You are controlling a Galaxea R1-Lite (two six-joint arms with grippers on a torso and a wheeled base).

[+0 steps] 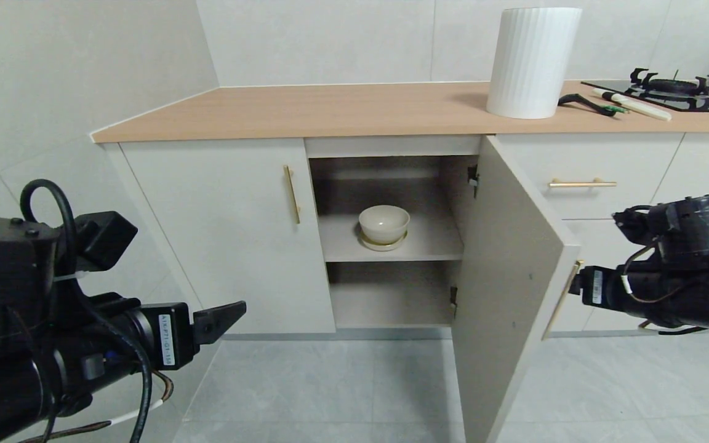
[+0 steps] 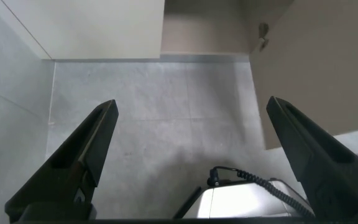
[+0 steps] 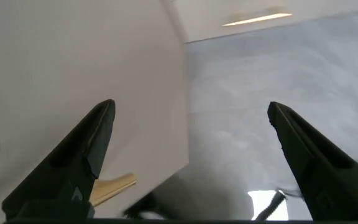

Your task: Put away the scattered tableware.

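The cream bowl (image 1: pixel 384 223) sits upright on a gold-rimmed saucer (image 1: pixel 381 245) on the middle shelf (image 1: pixel 428 243) of the open base cabinet (image 1: pixel 391 147), near the shelf's centre and apart from the cabinet's walls. The cabinet door (image 1: pixel 508 264) on the right stands swung out toward the robot. The neighbouring left door (image 1: pixel 225 234) is shut, its gold bar handle (image 1: pixel 292 194) upright beside the opening.

The left gripper (image 2: pixel 191 104) hangs low over the grey tiled floor (image 1: pixel 330 387), in front of the shut door and well apart from the bowl — its two black fingers (image 2: pixel 86 152) are spread wide with nothing between them. The right gripper (image 3: pixel 190 107) is beyond the open door, at its outer face near the free edge, close to the door's gold handle (image 3: pixel 114 186) (whether it touches the handle cannot be told). Its fingers (image 3: pixel 79 155) are likewise spread wide and grip nothing. In the right wrist view one finger lies in front of the door panel and the other over the floor, with the door's edge between them.

On the wooden countertop (image 1: pixel 330 111) stands a tall ribbed white container (image 1: pixel 533 61). Just beside it, toward the black gas hob (image 1: pixel 674 86), lie a black-handled utensil (image 1: pixel 582 103) and a slim white one (image 1: pixel 634 104).
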